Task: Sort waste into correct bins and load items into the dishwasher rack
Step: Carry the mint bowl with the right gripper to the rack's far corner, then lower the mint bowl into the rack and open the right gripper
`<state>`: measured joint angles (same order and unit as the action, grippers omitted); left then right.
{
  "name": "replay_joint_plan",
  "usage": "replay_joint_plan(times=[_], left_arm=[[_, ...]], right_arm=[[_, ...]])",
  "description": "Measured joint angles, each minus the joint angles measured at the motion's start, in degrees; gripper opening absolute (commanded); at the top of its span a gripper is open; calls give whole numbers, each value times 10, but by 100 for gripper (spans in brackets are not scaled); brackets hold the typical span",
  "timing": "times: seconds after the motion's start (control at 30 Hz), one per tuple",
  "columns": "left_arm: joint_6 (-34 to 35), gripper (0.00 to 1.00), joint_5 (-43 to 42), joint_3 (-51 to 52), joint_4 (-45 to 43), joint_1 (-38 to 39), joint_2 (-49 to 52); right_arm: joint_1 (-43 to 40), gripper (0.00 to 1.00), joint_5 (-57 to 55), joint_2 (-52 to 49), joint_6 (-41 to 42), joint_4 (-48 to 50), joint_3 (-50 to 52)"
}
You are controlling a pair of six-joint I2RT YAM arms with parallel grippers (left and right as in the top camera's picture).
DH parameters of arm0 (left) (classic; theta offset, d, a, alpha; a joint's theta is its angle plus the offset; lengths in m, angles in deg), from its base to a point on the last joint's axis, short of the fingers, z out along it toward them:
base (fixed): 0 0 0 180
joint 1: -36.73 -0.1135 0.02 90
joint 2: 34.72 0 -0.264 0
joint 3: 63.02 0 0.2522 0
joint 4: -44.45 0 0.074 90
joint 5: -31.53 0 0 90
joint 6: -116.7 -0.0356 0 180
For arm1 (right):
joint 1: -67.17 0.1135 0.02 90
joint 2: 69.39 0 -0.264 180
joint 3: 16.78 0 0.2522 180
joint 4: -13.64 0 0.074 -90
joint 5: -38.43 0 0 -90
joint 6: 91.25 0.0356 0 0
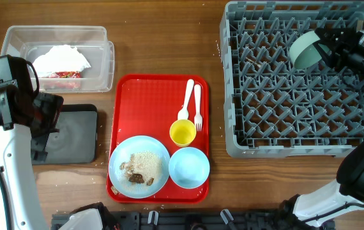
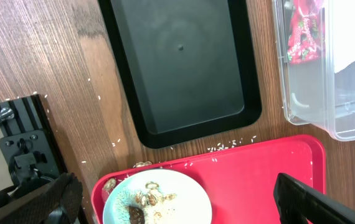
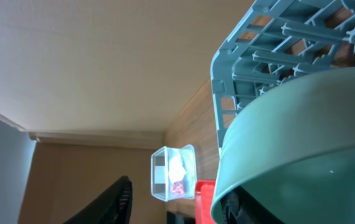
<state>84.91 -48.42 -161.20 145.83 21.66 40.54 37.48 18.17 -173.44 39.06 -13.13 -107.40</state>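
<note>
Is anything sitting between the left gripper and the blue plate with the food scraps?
Nothing visible. The left gripper is open, and in the wrist view the pale blue plate shows between its fingers, uncovered, on the red tray.

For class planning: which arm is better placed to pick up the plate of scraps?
Left: its pincer hovers open by the plate; the right pincer is part open around a green bowl's rim at the rack.

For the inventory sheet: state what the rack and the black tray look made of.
Dishwasher rack: grey moulded plastic, matte, going by its uniform lattice and pegs. Black tray: probably plastic, smooth semi-gloss with soft reflections and rounded rim.
</note>
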Motion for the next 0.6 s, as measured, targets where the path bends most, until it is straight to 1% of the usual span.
replay_joint_plan(times=[0.03,0.17,0.3,0.43,0.53,0.6], left_arm=[[0,100,0,0,0,0,0],[0,100,0,0,0,0,0],[0,100,0,0,0,0,0],[0,100,0,0,0,0,0],[0,100,0,0,0,0,0],[0,100,0,0,0,0,0]], right_arm=[[0,40,-2,0,-4,-1,0],[2,40,-8,0,-17,-7,0],[16,40,-35,0,-46,-64,0],[42,40,-102,0,-88,-133,0],[56,40,-154,0,-115,-165,0],[70,40,-192,0,-140,-169,0]])
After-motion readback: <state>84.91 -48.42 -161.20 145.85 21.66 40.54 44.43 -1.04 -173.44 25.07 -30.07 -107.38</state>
